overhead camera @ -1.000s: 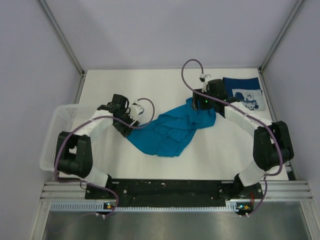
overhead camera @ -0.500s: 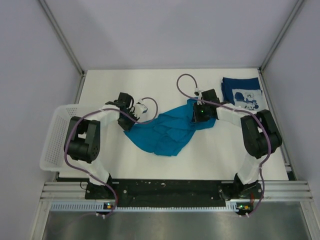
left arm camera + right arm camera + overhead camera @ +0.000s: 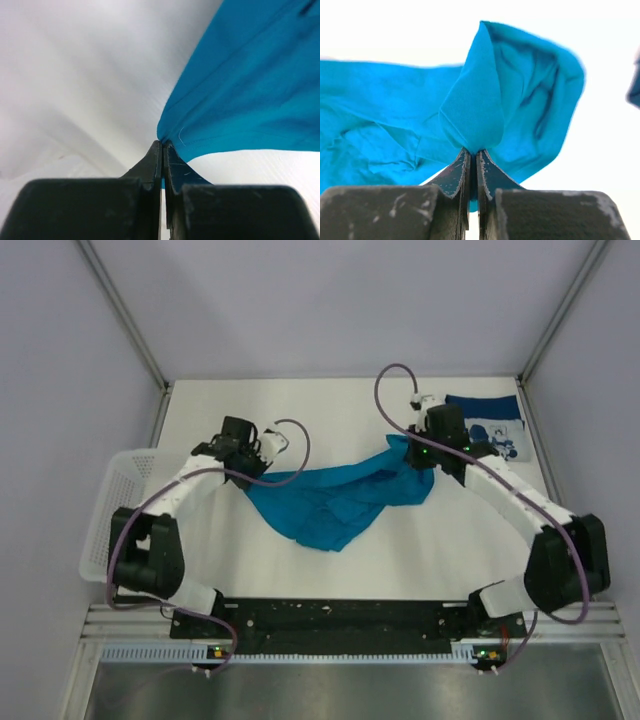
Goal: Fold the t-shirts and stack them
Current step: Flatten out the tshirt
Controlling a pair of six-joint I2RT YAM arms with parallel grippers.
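The navy printed t-shirt (image 3: 488, 426) appeared folded at the far right corner of the tabletop (image 3: 300, 410); the teal t-shirt (image 3: 330, 505), crumpled mid-tabletop, was gripped at opposite ends by the clenched left pincer (image 3: 162, 150) and right pincer (image 3: 473, 155), its folding and stacking not yet done

Overhead light: bright, even and diffuse from above; the worktop (image 3: 330, 400) reads evenly white.
Overhead shadows: faint and soft-edged, hugging the teal shirt (image 3: 320, 505).
Overhead sharpness: crisp at centre; frame posts (image 3: 120, 310) lean outward at 11 and 1 o'clock.
Left wrist: left fingers (image 3: 150, 172) dark and fairly sharp at 6 o'clock; grey-white blur from 9 to 12 o'clock.
Right wrist: background blown out to white; right fingers (image 3: 455, 175) dark at 6 o'clock; navy shirt (image 3: 635, 85) a smear at 3 o'clock.
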